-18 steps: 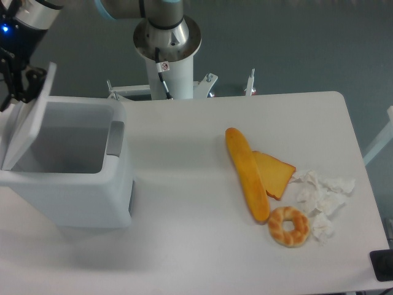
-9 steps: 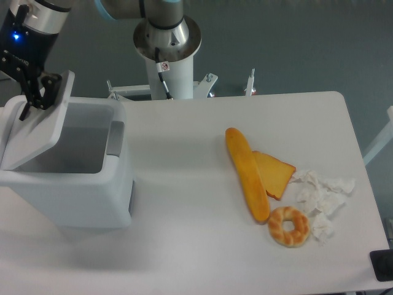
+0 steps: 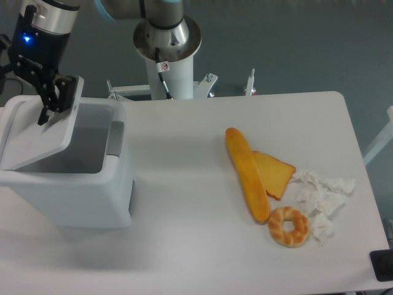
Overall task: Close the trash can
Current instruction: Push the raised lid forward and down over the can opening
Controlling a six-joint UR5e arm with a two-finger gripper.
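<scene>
The trash can [image 3: 73, 190] is a large white boxy bin at the table's left. Its flat white lid [image 3: 37, 135] is hinged on the left and tilted partway down over the opening, which is still partly uncovered on the right. A grey latch strip [image 3: 115, 138] lies on the right rim. My gripper [image 3: 54, 98] is at the lid's upper far edge, its dark fingers pressing against the lid from behind; the fingers are open and do not clamp the lid's edge.
A long bread loaf [image 3: 247, 174], an orange slice [image 3: 275, 174], a ring-shaped pastry [image 3: 289, 226] and crumpled white paper [image 3: 322, 200] lie at the table's right. The robot's base [image 3: 167, 43] stands behind the table's far edge.
My gripper has moved right and down with the lid's edge. The lid has swung from nearly upright to tilted well over the bin's opening.
</scene>
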